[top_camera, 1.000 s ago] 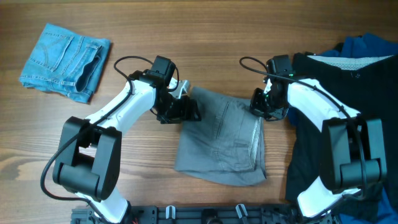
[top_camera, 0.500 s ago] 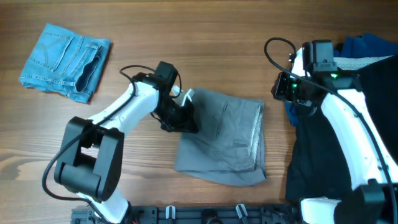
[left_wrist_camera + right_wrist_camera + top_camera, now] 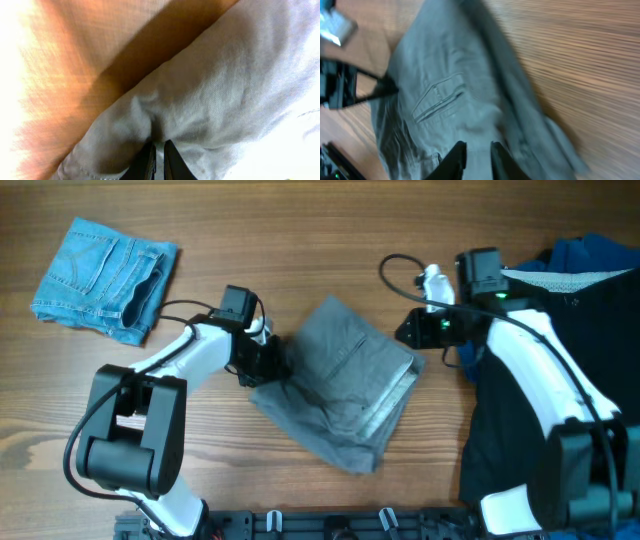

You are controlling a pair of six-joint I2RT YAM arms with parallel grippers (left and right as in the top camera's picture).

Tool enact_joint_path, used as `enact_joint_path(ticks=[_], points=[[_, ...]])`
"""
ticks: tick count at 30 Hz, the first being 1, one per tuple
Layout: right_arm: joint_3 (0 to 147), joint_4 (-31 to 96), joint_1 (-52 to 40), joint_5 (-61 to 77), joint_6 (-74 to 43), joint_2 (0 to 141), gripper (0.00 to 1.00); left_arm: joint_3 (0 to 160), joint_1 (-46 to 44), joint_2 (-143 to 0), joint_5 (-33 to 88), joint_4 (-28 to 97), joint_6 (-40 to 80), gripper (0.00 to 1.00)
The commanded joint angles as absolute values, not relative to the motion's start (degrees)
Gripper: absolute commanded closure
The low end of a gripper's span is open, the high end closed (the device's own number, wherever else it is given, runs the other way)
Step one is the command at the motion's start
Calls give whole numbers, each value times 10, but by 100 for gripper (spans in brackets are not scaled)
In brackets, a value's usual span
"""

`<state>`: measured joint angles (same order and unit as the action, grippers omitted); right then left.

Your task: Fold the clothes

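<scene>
Mid-table (image 3: 330, 230), the grey shorts (image 3: 340, 385) lay rumpled and skewed. The left gripper (image 3: 159, 159) had its fingers pinched tight on a fold at their left edge. The right gripper (image 3: 473, 159) hung over the far right corner, fingers narrowly parted, gripping nothing. The denim shorts (image 3: 103, 277) sat folded far left, and the black garment (image 3: 520, 430) lay at the right.

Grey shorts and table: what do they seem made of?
Grey shorts: matte woven cloth, likely cotton twill; fine weave and soft creases show in the left wrist view. Table: wood or wood-look laminate, satin finish; straight grain lines, can't tell which.
</scene>
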<state>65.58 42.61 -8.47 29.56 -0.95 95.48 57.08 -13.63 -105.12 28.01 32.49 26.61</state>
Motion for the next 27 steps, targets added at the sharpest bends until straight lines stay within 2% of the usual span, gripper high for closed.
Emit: enact_joint_path(ticks=[1, 6, 11, 13, 17, 22, 25, 26, 27], points=[[651, 412, -117, 244, -68, 1004, 88, 630, -129, -1065, 171, 308, 210, 91], [649, 447, -126, 258, -75, 1091, 93, 815, -103, -1065, 142, 359, 166, 91], [633, 464, -126, 240, -98, 1150, 92, 940, -99, -1062, 145, 527, 167, 69], [633, 451, -126, 208, -133, 1158, 93, 943, -104, -1056, 157, 588, 167, 65], [635, 362, -115, 90, -231, 1158, 96, 926, -133, -1057, 161, 706, 167, 50], [673, 306, -72, 104, -254, 1158, 96, 842, -187, -1058, 187, 702, 182, 40], [687, 303, -67, 160, -222, 1155, 94, 761, -221, -1058, 213, 630, 238, 41], [688, 305, -67, 173, -210, 1146, 93, 724, -232, -1058, 232, 588, 275, 54], [688, 311, -67, 172, -205, 1134, 93, 696, -240, -1058, 254, 552, 300, 62]])
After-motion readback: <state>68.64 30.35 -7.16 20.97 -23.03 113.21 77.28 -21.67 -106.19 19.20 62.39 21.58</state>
